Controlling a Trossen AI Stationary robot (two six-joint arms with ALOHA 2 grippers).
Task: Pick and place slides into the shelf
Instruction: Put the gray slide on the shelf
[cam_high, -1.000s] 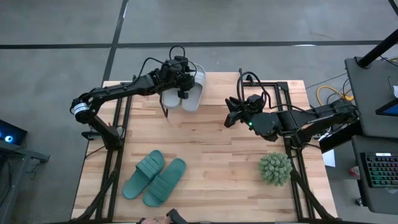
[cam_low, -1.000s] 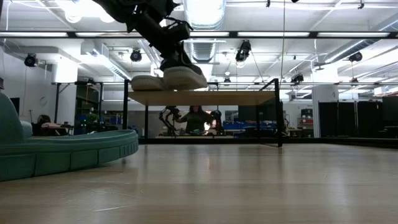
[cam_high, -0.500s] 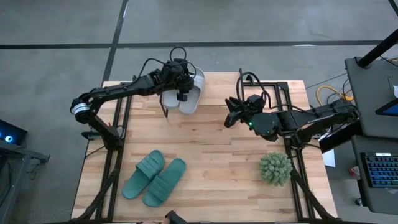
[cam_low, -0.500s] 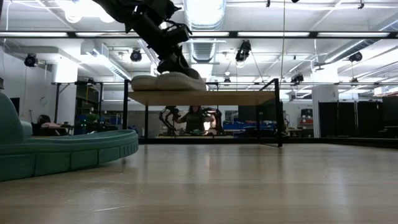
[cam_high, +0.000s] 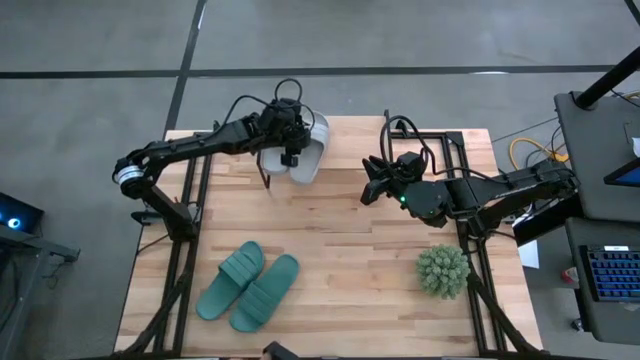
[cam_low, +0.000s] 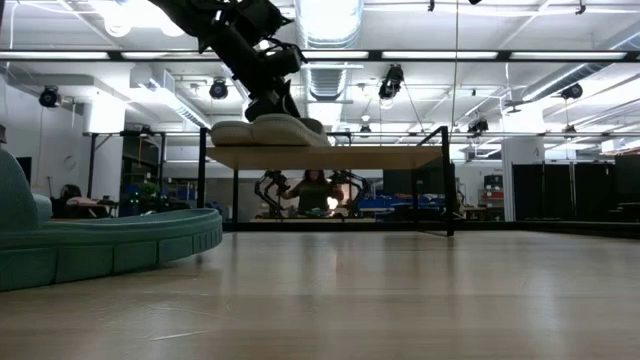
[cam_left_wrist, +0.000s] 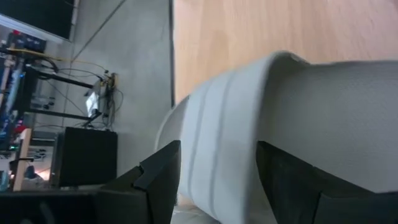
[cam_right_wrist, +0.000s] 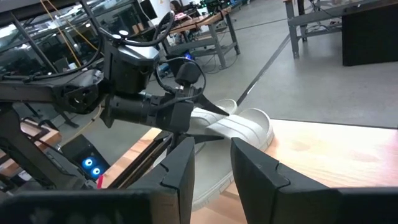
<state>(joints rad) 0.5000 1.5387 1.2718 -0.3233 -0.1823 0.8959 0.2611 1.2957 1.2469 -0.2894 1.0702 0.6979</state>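
Observation:
Two pale slides lie side by side on the left end of the shelf's wooden top (cam_low: 340, 157): one (cam_high: 272, 157) lies free on its sole, the other (cam_high: 312, 150) has my left gripper (cam_high: 292, 150) shut on it. In the low view this gripper (cam_low: 272, 105) comes down onto the pale slide (cam_low: 288, 128). Two teal slides (cam_high: 247, 285) lie on the table near its front left; one (cam_low: 100, 245) fills the low view's left. My right gripper (cam_high: 366, 188) hangs open above the table's middle, holding nothing. My left gripper has the pale slide's wide ribbed strap (cam_left_wrist: 217, 155) between its two fingers (cam_left_wrist: 158, 180), which lie across it. The fingers come from the table's left, slanting down. The slide sits level, sole down on the shelf's top, next to the other pale slide.
A spiky green plant ball (cam_high: 443, 270) stands at the table's near right. The shelf's thin black legs (cam_low: 445, 180) rise at the far side. A person (cam_low: 315, 190) sits in the room beyond the table.
My left gripper has tipped further downward and sunk a little. The pale slide in it, tilted a second ago, has come level on the shelf's top beside the other pale slide.

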